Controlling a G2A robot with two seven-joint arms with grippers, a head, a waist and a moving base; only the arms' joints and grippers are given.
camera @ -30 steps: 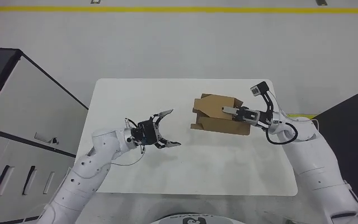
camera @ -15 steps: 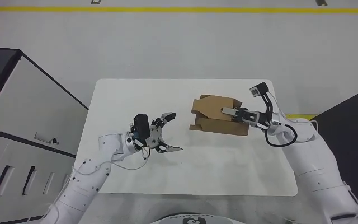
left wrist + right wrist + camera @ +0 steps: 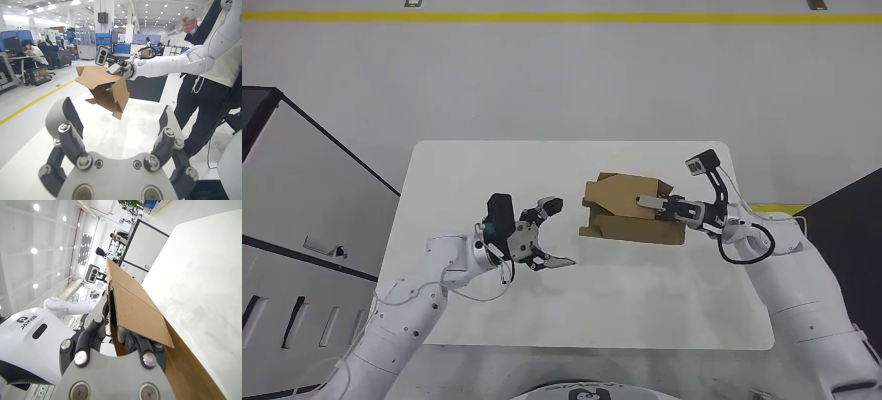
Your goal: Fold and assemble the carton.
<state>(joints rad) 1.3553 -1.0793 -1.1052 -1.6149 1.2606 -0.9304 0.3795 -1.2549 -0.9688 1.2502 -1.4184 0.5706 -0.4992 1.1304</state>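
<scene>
**Right claw (image 3: 647, 203) grips carton (image 3: 630, 222), left claw (image 3: 560, 233) spread wide**

Clamped on a top panel, the right claw holds the half-folded carton over the table's (image 3: 642, 300) right side (flaps hanging loose). It looks tilted, perhaps lifted off the surface. The left claw hovers near the middle, well apart from it.

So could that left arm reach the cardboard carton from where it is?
Probably yes: the left gripper is open, facing the carton across bare table, while the right gripper grips its far edge.

Left tool (image 3: 558, 233) spread wide; right tool (image 3: 644, 201) clamps carton (image 3: 618, 188) flap.
</scene>
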